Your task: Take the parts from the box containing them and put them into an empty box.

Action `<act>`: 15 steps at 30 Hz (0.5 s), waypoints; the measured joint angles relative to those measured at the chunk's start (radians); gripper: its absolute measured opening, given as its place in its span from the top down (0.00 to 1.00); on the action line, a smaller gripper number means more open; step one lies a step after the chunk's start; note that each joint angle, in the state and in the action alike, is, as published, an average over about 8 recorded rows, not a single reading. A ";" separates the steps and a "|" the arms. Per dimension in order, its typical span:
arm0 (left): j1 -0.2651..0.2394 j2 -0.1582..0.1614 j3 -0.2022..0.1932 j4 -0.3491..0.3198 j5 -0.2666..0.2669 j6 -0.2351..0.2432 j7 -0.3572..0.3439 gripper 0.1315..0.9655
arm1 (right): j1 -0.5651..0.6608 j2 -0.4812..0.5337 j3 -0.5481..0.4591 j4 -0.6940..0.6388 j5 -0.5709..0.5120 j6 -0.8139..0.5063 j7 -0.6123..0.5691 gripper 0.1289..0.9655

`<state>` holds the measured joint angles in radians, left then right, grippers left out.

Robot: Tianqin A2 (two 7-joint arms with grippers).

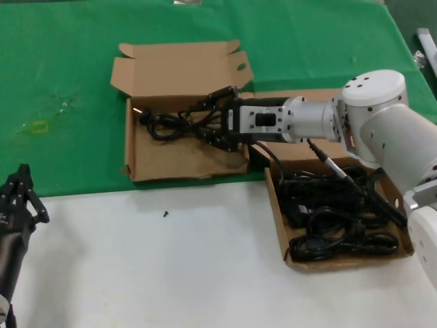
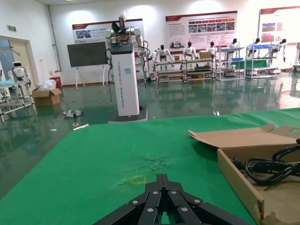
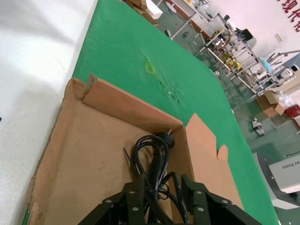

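Right hand (image 1: 220, 117) reaches across into the wider cardboard box (image 1: 140, 160) with the short lid panel, which sits on the green cloth (image 1: 68, 68) at the far side of the table (image 1: 171, 260). Its fingers (image 3: 132, 200) straddle a bundled black power cord (image 1: 174, 119), jaws parted on either side of the cable; right wrist view shows the cord (image 3: 152, 161) running between the two fingers, so it looks like a loose hold on it, not clenched tight. The cord's coil and plug lie toward the back wall of that box, near the lid fold.

Squarer cardboard box (image 1: 280, 225) sits to the robot's right, straddling the cloth edge and the white table surface, partly under the right arm (image 1: 321, 119). It holds a pile of tangled black cords (image 1: 341, 219) filling most of the base.

Left hand (image 1: 17, 195) is parked low at the near left edge of the table, well apart from both boxes; left wrist view shows its fingertips (image 2: 161, 197) meeting at a point, so clenched on nothing. That view also catches the wider box's side wall (image 2: 236, 180) and cord (image 2: 267, 168) inside.

Small dark speck (image 1: 165, 214) on the white table in front of the wider box
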<state>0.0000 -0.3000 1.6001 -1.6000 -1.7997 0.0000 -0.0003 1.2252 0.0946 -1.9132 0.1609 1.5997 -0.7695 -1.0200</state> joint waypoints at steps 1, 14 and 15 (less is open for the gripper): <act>0.000 0.000 0.000 0.000 0.000 0.000 0.000 0.99 | 0.001 0.000 0.002 -0.002 0.000 0.000 -0.001 0.84; 0.000 0.000 0.000 0.000 0.000 0.000 0.000 0.99 | -0.079 0.073 -0.030 0.241 -0.048 0.005 0.197 0.53; 0.000 0.000 0.000 0.000 0.000 0.000 0.000 0.99 | -0.090 0.083 -0.035 0.275 -0.054 0.005 0.222 0.50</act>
<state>0.0000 -0.3000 1.6001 -1.6000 -1.7997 0.0000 -0.0003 1.1350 0.1777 -1.9483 0.4357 1.5456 -0.7646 -0.7980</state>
